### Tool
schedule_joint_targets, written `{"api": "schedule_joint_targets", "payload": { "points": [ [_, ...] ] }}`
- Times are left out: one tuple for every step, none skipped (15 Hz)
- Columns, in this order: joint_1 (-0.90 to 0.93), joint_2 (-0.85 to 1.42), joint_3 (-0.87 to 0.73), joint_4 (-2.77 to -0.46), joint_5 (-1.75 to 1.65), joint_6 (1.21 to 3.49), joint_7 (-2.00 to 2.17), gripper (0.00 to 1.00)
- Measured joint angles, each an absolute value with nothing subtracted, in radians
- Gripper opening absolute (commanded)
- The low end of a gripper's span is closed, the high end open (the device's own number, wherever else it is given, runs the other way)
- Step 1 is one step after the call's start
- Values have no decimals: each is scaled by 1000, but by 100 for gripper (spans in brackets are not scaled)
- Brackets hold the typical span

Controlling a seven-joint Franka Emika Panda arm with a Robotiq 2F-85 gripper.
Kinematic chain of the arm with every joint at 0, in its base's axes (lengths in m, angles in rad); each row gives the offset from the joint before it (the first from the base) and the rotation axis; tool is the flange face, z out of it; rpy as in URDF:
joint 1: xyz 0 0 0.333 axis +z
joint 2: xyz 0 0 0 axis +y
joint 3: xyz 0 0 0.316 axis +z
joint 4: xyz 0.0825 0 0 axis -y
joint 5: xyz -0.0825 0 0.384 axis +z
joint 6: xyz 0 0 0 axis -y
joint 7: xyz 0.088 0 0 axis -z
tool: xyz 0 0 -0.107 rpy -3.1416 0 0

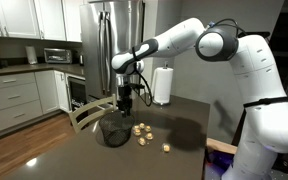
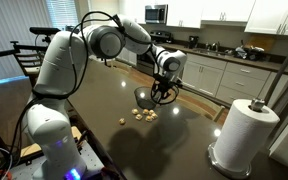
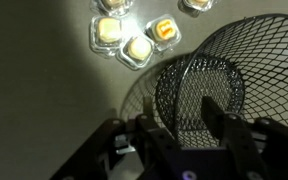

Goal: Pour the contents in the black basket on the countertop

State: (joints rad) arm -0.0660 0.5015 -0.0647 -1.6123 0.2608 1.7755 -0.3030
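We see the gripper (image 3: 181,120) spread wide over the black basket (image 3: 199,65), clasping nothing; contents (image 3: 136,47) upper left, open countertop (image 3: 34,110) left.

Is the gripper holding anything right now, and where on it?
No: the gripper straddles the rim of the small black wire-mesh basket, but its fingers do not pinch it.

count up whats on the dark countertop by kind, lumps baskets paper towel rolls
tan lumps: 7
black basket: 1
paper towel roll: 1
total: 9
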Motion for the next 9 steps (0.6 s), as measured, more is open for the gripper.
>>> {"api": "schedule_joint_targets", "payload": {
  "points": [
    [-66, 501, -65, -1612, 261, 1776, -303, 91],
    [-66, 501, -64, -1612, 261, 1776, -303, 98],
    [-66, 500, -64, -1612, 261, 1775, -303, 99],
    [-66, 497, -62, -1612, 261, 1775, -303, 100],
    [-66, 494, -61, -1612, 261, 1773, -303, 100],
    [-66, 490, -58, -1611, 261, 1771, -303, 100],
    [-66, 485, -56, -1611, 260, 1770, -303, 100],
    [-66, 479, -53, -1612, 260, 1769, -303, 100],
    [-65, 471, -50, -1612, 257, 1769, -300, 100]
  ]
}}
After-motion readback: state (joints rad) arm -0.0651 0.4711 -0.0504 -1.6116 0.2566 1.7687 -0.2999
